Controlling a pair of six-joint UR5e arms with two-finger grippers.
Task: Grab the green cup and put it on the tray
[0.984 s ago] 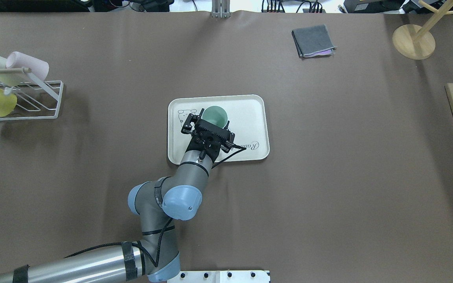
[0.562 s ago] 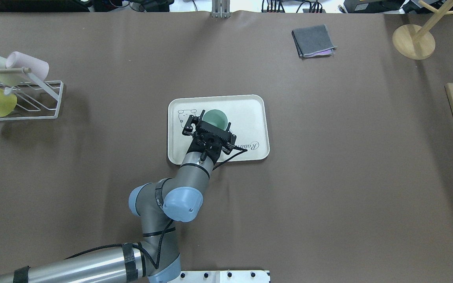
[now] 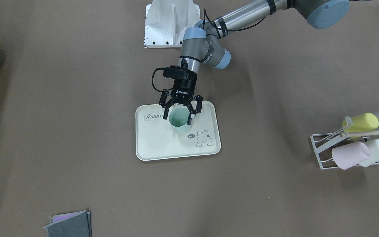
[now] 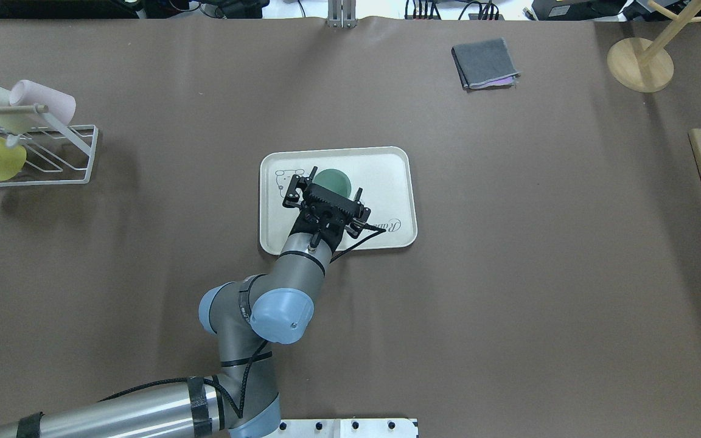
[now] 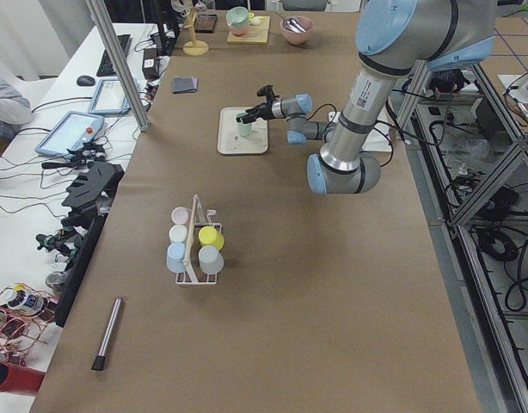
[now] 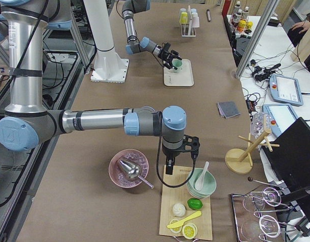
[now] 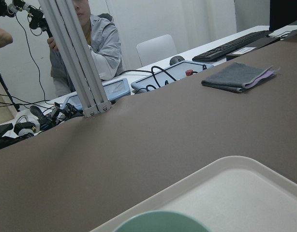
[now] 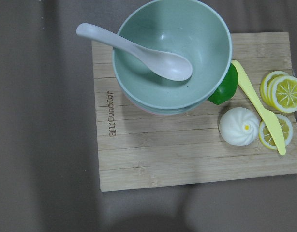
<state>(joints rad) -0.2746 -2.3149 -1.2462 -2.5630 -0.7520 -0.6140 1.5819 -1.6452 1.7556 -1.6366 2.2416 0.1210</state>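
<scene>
Now I see the left hand [image 3: 179,120] poised over the tray [image 3: 156,144] in the middle of the table [image 3: 77,131], its two fingers [image 3: 165,115] spread to either side of the green cup [image 3: 179,121]. In the front-facing view each finger stands just off the cup's wall with a thin gap showing, so I read the hand as open and holding nothing. The cup stands upright on the tray, mouth up, near the tray's middle, between the "Rabbit" lettering and the little bunny drawing [image 3: 204,138]. From overhead the cup [image 4: 333,179] shows just past the black body of the left hand [image 4: 331,190], inside the tray's rim [image 4: 335,149]. The left wrist camera catches only the top edge of the cup [image 7: 160,221] at the bottom of its picture, with the tray's rim [image 7: 221,166] beyond it.

The right hand [image 6: 180,160] hangs over a wooden board [image 8: 187,159] far off at the table's right end; I see it only in the side view, so I cannot tell whether it is open or closed. Its wrist camera looks straight down on a green bowl [image 8: 187,43] with a white spoon [image 8: 139,50] in it.

A wire rack [image 4: 52,152] of cups lying on their sides sits at the table's left end, and a folded grey cloth [image 4: 484,62] lies at the far side.
</scene>
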